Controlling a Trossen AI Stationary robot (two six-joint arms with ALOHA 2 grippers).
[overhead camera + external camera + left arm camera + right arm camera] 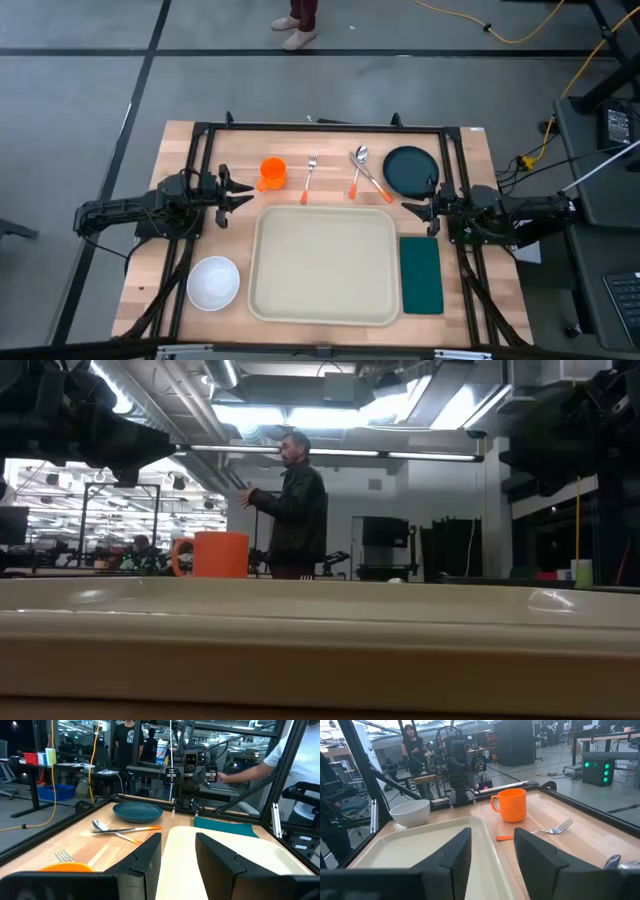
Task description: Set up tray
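Observation:
The beige tray [325,265] lies flat on the wooden table, in the middle of its near half. Behind it sit an orange cup [272,172], a fork [310,175], an orange-handled spoon, an orange-handled knife and a round dark plate [410,170]. A white bowl [213,282] stands left of the tray, and a dark green napkin [421,273] lies to its right. My left gripper [240,192] hovers open off the tray's far left corner. My right gripper [412,207] hovers open off its far right corner. In the wrist views each gripper [177,855] [492,850] looks across the tray [225,855] [420,845].
A black frame [320,128] runs along the table's far edge and sides. In the low view the tray rim [320,630] fills the foreground, the cup [215,553] stands behind it, and a person [295,505] stands in the room beyond. Bare wood shows between the tray and the utensils.

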